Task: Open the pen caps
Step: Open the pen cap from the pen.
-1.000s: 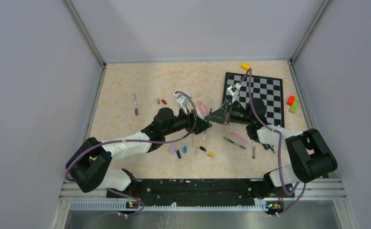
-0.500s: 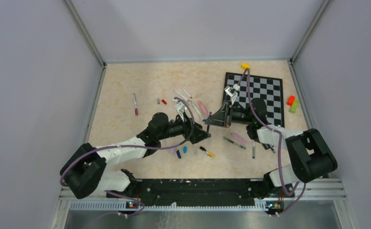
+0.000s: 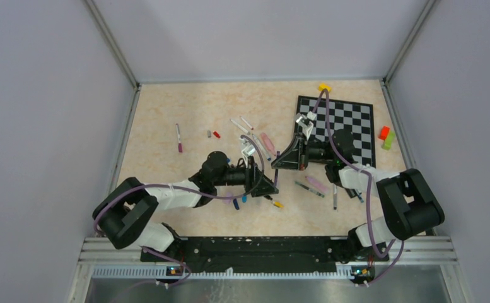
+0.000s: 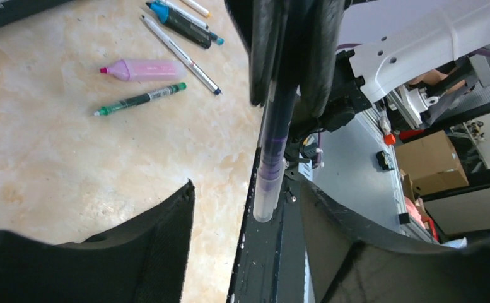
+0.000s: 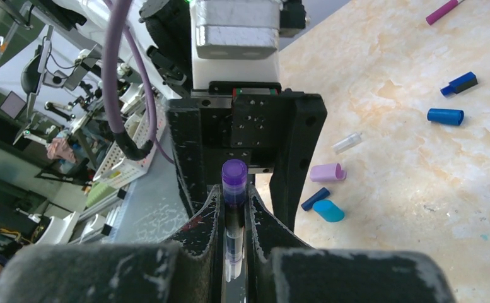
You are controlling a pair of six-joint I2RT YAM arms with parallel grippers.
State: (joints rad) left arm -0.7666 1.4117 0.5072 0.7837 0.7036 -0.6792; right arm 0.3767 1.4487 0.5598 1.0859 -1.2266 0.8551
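The right pincer [image 5: 234,202] is pressed onto a purple pen [image 4: 272,145], pinching its barrel. The free end of the pen reaches toward the left arm. The left pincer [image 4: 245,189] faces it with both fingers spread, the pen's pale tip in the gap and touching neither finger.

Loose pen caps lie on the worktop [image 3: 166,107] beside the left arm: a lilac cap [image 5: 328,172], a turquoise cap [image 5: 328,210], a blue cap [image 5: 445,116] and a clear cap [image 5: 346,142]. A red cap [image 3: 216,134] lies farther back. A pink highlighter [image 4: 141,69] and a green pen [image 4: 140,100] lie side by side near the right arm.

The worktop is beige and marbled (rather like polished stone). At the far right it carries a chequered mat [image 3: 352,120], with a yellow block [image 3: 324,87] at the mat's far edge. Plain grey walls [image 3: 261,38] close in three sides, with metal posts at the back corners.
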